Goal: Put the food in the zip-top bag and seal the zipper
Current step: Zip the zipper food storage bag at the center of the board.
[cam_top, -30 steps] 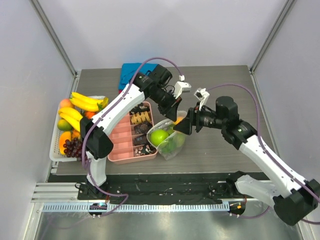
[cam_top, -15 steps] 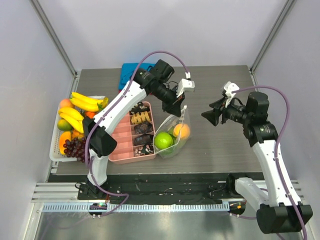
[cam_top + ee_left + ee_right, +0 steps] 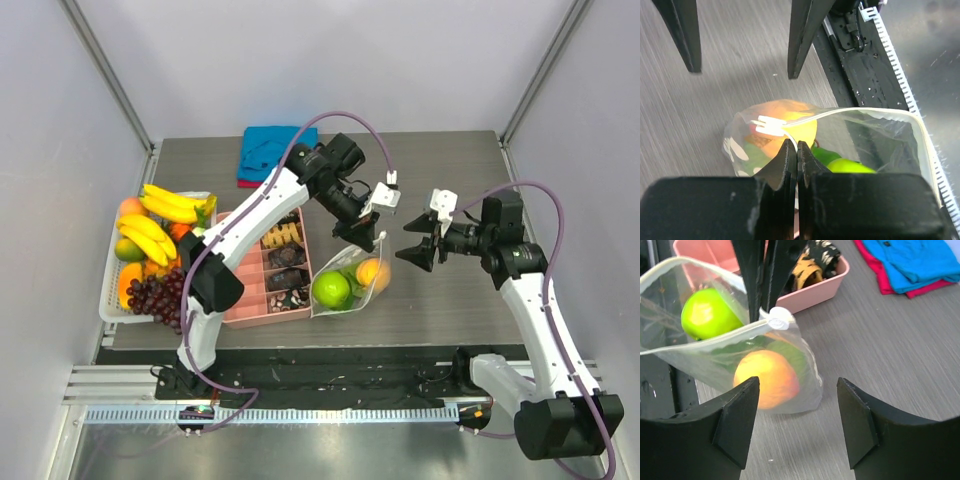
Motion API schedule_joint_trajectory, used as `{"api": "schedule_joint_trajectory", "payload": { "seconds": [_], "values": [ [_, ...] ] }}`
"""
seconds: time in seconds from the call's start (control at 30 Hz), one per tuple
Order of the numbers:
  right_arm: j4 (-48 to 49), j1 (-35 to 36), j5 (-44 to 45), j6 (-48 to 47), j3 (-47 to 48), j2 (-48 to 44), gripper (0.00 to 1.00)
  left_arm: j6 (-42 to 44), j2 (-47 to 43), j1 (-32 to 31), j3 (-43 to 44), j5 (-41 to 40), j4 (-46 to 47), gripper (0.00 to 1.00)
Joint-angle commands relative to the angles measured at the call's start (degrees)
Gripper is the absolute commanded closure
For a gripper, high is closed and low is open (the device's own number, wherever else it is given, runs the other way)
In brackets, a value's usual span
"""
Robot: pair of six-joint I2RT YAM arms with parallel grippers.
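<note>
Bag edge in L gripper

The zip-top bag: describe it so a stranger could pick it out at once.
On the grey table, look just right of the pink box of snacks. The zip-top bag stands there, its top edge pinched by the left gripper. It alone is clear plastic with white dots, showing a green fruit and an orange fruit inside.

Grey table carries fruit tray, pink box, cloth, zip-top bag.
</note>
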Motion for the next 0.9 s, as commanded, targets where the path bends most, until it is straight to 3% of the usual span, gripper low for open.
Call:
{"api": "schedule_joint_trajectory", "payload": {
  "seconds": [0.0,0.43,0.53,0.57,0.73,0.8,0.87],
  "values": [
    [-2.0,1.3,-3.6,-7.2,-1.0,0.1,0.31,7.9,-0.4,-0.7,2.2,4.1,-3.9,0.99],
    [4.1,7.1,-2.8,-4.1,-1.6,1.9,0.37,12.4,0.8,-2.9,3.7,5.6,-7.6,0.97],
    [5.1,8.2,-2.6,-2.7,-1.7,1.9,0.46,12.6,1.0,-3.1,3.7,6.1,-7.9,0.97],
    [5.3,8.4,-2.3,-2.2,-1.8,1.8,0.58,12.5,1.0,-3.0,3.7,6.1,-7.8,0.97],
    [6.3,8.6,-0.8,-0.4,-3.0,0.4,0.84,9.8,0.5,-2.1,2.7,6.1,-5.5,0.95],
    [6.3,8.6,-0.3,-0.1,-3.7,-0.9,0.96,8.1,-0.8,-1.5,0.8,5.7,-3.3,0.88],
    [6.3,8.6,0.4,0.6,-4.1,-1.7,0.99,2.4,-2.0,-0.7,-2.0,4.1,2.4,0.8]
  ]
}}
